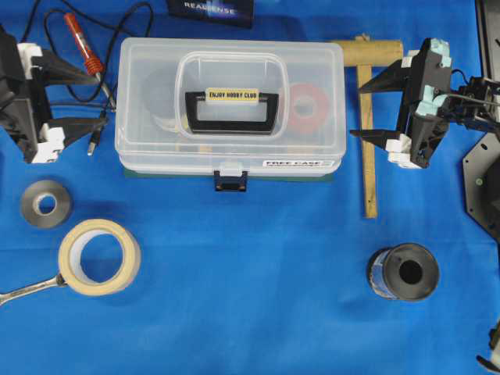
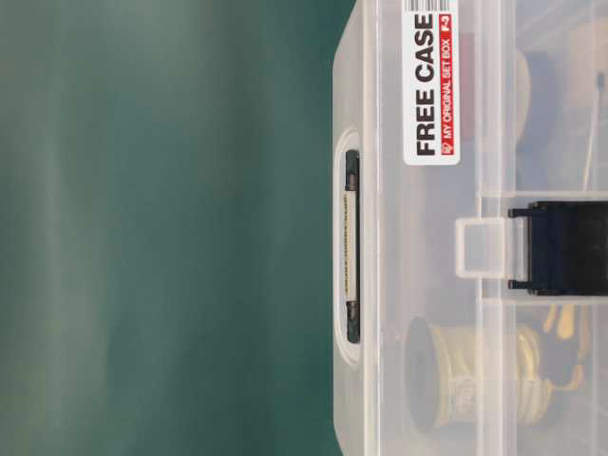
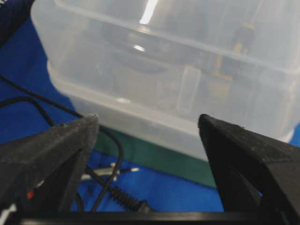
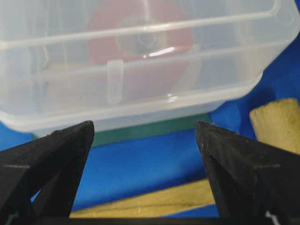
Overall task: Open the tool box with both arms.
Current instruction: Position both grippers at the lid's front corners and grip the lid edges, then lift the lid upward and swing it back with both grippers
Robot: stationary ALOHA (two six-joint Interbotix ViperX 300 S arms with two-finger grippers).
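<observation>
- Two grippers flank the tool box [image 1: 229,105], which sits closed at the far middle of the blue cloth, its dark blue latch [image 1: 231,181] facing the near side and already released.
- Left gripper [image 1: 95,99] hangs just off the box's left end, fingers spread wide and holding nothing; the right gripper [image 1: 369,107] mirrors it at the right end, also spread and empty.
- Both point inward at the box's ends, probably so that one can steady the case while the other works the lid.
- Beside the left gripper lie a red-handled tool [image 1: 81,42] and black cables [image 1: 55,31], which could snag the fingers.
- A wooden mallet [image 1: 367,101] lies under the right gripper.
- Near side: tape rolls [image 1: 99,256] and a wire spool [image 1: 403,272], well clear.
</observation>
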